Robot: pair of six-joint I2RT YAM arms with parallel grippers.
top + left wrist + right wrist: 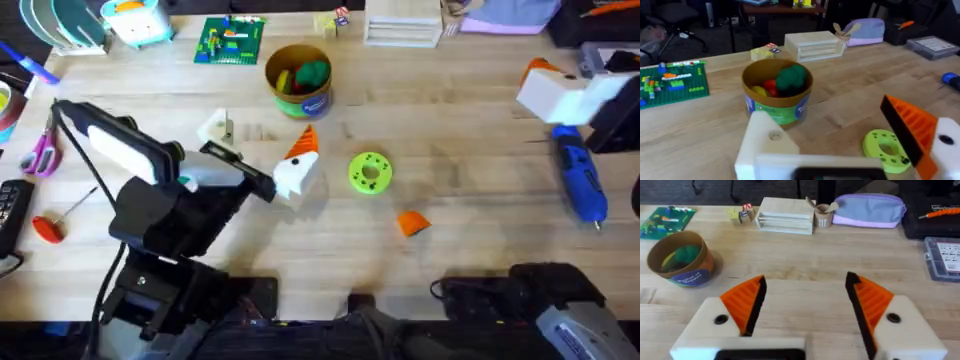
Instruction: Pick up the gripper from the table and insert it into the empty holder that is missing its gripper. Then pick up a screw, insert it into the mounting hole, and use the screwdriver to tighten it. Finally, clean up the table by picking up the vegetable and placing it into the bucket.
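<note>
Orange gripper wedge [412, 222] lies flat and loose on the bench [480, 150], past the tipped finger of the left gripper [258, 145] and on the far side of the lime-green disc [370, 172], well apart from both fingers. Nothing touches it, so the first step is, by my reading, not yet begun.

That left gripper is spread wide and holds nothing. One finger carries an orange tip; the other is the empty holder [765, 145], a bare white block with a small mounting hole on its face. Held low and spread over the bench, it likely presents that bare face for the other arm to reach.

Just ahead of the fingers stands the bucket [312, 103], already holding a rounded green toy and other coloured pieces.

The right gripper [805, 300] is also spread and empty, both its orange tips in place, so it is probably the one meant to fetch the wedge. It hangs above the bench, to the left of the blue screwdriver [582, 185].
</note>
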